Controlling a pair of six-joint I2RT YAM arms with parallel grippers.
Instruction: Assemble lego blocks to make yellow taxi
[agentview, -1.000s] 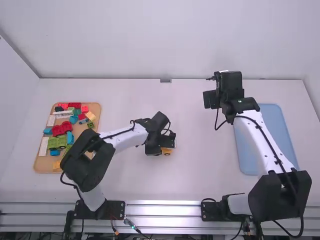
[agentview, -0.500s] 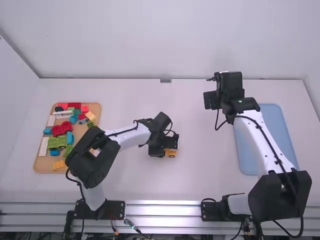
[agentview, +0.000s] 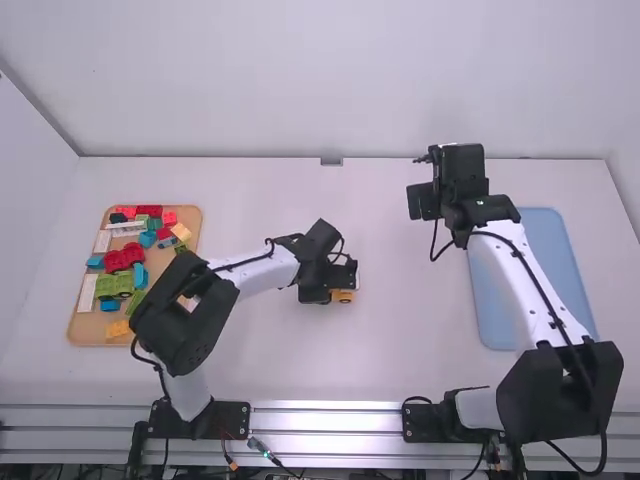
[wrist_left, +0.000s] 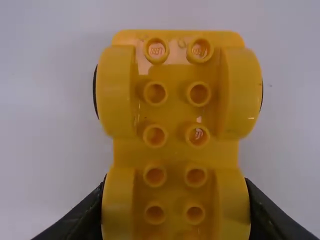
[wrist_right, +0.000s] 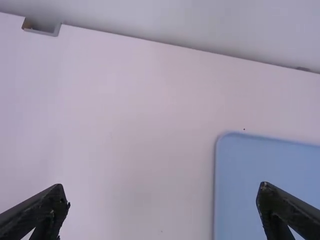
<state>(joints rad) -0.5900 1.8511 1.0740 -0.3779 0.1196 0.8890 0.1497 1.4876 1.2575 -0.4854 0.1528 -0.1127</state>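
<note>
Yellow taxi base — we see it nr mid of white table. Blue tray on R; tan tray w/ blocks on L. R gripper hangs w/ fingers apart — L gripper clenched on base.

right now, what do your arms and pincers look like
My left arm and right arm have white links and bulky black joints, with a thin black cable along each. The right one's white link carries small dark markings. My left pincer and right pincer are black, two-fingered.
</note>
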